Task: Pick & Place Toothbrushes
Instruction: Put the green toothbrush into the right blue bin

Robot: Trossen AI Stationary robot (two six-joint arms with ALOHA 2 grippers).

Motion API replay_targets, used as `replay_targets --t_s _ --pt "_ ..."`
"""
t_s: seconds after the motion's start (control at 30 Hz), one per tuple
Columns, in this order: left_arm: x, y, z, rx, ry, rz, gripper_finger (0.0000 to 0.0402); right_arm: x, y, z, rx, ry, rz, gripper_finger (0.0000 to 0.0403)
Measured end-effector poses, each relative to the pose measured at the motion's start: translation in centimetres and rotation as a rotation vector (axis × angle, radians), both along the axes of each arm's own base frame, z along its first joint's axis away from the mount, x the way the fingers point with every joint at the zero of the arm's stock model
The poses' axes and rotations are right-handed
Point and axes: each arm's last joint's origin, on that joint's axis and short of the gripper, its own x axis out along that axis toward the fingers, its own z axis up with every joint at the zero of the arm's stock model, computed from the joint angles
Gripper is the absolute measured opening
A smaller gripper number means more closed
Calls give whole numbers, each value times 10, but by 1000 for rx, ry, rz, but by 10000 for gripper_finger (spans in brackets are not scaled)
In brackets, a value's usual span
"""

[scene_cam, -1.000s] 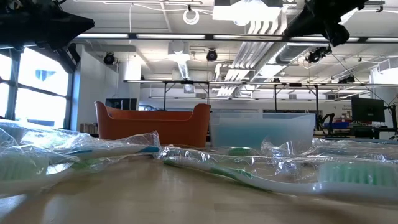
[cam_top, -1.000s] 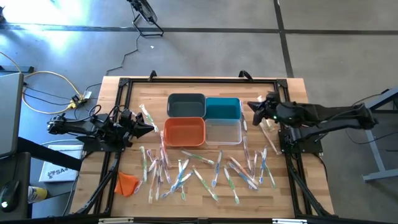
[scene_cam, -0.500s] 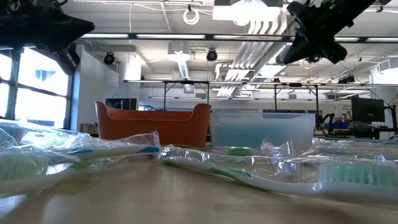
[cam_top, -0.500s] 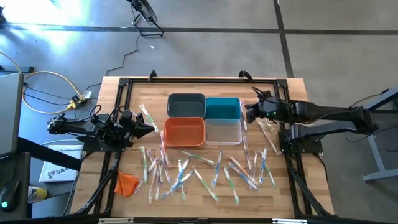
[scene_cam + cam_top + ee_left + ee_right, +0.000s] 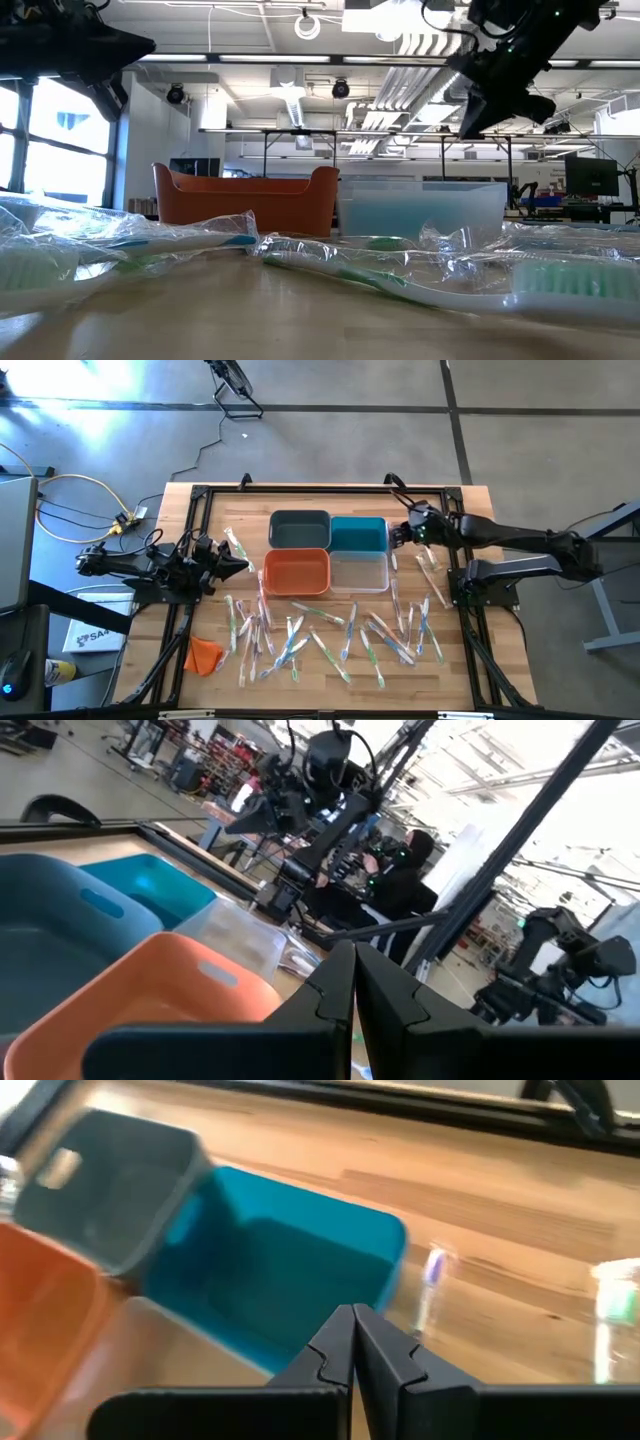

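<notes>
Several wrapped toothbrushes (image 5: 330,632) with white, green and blue handles lie scattered flat on the near half of the table, a few more beside the bins (image 5: 232,546) (image 5: 428,565). My right gripper (image 5: 397,535) is shut and empty, raised just right of the teal bin (image 5: 358,534); its wrist view looks down on that bin (image 5: 270,1270) past the shut fingertips (image 5: 352,1318). My left gripper (image 5: 244,567) is shut and empty, hovering left of the orange bin (image 5: 296,571).
Four bins stand in a block at the table's middle: dark grey (image 5: 299,528), teal, orange, clear (image 5: 360,572). An orange cloth lump (image 5: 204,654) lies near the front left corner. A black frame (image 5: 320,490) borders the table. A person (image 5: 405,870) shows beyond the table.
My right gripper has moved toward the table's left and far edge, closing in on the teal bin's right side, and has come lower in the low view. Its fingers stay shut. My left arm has kept still.
</notes>
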Motion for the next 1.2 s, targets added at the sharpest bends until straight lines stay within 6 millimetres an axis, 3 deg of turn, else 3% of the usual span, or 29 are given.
replay_targets --t_s 0.3,0.57,0.83,1.2 --pt "0 0 0 -1 0 5 9 -5 -14 -12 27 114 -64 2" --pt "0 0 0 -1 0 7 9 -6 -19 -11 -72 214 73 2" --pt "0 0 0 -2 0 7 9 0 -21 -6 -163 196 151 2" --pt "0 0 -3 6 27 7 9 1 -21 -5 -154 172 163 3"
